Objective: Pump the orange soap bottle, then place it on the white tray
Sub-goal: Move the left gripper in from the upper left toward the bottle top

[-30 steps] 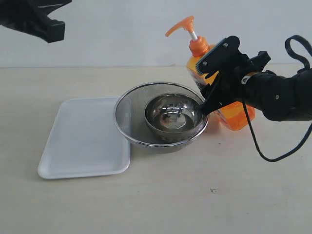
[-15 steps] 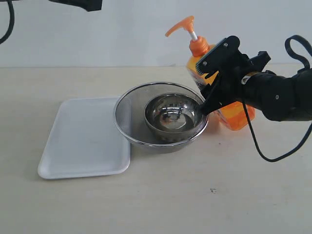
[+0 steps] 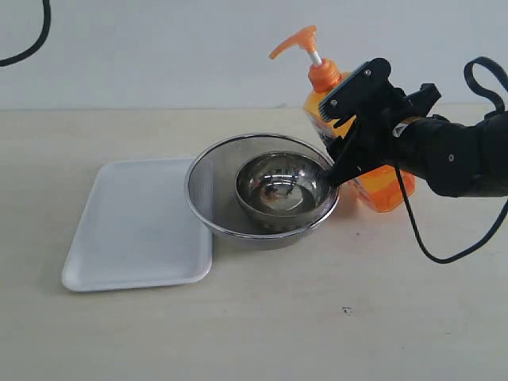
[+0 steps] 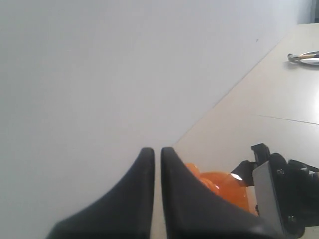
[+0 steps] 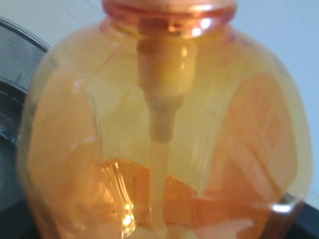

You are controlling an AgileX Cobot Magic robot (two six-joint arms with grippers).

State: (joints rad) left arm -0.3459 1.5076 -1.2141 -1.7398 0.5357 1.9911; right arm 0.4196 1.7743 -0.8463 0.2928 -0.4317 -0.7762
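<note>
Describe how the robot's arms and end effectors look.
The right arm is bulky and matt black, with a thin black cable looping beside it. The right end effector has flat angular black fingers, one with a ribbed pad. The left end effector shows two smooth black fingers tapering to points.

Translucent orange on the orange soap bottle (image 3: 382,189), paler amber-yellow through its upper body and deeper orange low down in the right wrist view. Solid orange on the pump head (image 3: 295,40), white on the stem (image 3: 315,58). Plain, unpatterned white on the white tray (image 3: 131,230). Silvery grey with a fine mesh weave on the strainer (image 3: 205,190); mirror-bright steel on the bowl (image 3: 278,189) inside. Matte black on the right gripper (image 3: 337,139), the left gripper (image 4: 157,150) and the cable (image 3: 414,226). Pale beige on the table (image 3: 278,341), with one tiny dark speck (image 3: 345,309). Flat greyish white on the wall (image 3: 159,55).
</note>
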